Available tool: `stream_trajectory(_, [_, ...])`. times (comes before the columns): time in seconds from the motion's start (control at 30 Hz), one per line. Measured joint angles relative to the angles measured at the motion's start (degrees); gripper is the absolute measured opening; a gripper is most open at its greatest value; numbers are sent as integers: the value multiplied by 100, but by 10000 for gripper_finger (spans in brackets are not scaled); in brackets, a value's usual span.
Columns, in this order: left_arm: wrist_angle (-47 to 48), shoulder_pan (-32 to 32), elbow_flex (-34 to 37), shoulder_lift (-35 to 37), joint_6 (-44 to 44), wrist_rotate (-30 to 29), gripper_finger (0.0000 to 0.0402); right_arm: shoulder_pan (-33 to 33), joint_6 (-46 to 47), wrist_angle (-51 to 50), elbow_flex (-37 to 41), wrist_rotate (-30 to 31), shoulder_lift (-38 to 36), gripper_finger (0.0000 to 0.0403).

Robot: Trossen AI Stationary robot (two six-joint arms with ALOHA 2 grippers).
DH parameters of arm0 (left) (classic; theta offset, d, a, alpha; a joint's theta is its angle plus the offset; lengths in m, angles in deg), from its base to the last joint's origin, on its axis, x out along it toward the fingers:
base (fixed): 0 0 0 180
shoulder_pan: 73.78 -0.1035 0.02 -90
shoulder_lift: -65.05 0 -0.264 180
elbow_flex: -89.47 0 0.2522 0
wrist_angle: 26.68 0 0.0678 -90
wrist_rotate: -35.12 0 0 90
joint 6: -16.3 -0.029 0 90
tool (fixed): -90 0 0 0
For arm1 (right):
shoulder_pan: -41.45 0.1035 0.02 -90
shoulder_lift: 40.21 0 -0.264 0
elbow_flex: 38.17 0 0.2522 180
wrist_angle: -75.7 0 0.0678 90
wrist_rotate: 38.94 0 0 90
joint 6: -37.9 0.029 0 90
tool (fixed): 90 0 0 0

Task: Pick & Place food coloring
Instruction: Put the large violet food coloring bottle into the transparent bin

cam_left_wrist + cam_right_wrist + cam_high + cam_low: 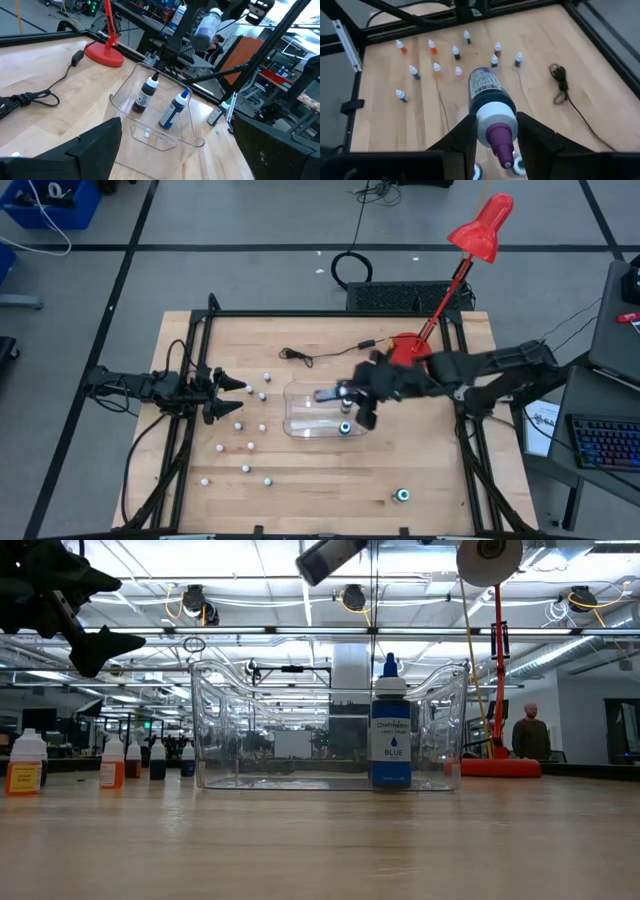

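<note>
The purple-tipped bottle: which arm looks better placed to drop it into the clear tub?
The right one. Its gripper already holds the purple-tipped bottle above the clear tub, while the left gripper waits empty over the small bottles.

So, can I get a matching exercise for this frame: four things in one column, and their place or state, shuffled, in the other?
Things:
1. blue bottle
2. purple-tipped bottle
3. lone bottle
4. left end effector

Place or state:
A. open, over the left side of the table
B. standing alone on the table, outside the tub
C. standing inside the clear tub
D. gripped by the right end effector

Pairs: 1-C, 2-D, 3-B, 4-A
</note>
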Motion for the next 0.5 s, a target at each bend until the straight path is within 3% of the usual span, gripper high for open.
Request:
stream_trajectory(0.17, [-3, 0, 1, -1, 0, 0, 379, -303, -329, -1157, -1093, -148, 710, 104])
stream_trajectory(0.33, [4, 0, 0, 0, 0, 0, 379, -380, -333, -2679, -2905, -157, 1734, 104])
stream_trajectory(0.5, [2, 0, -1, -1, 0, 0, 379, -373, -142, -3787, -4080, -595, 2586, 104])
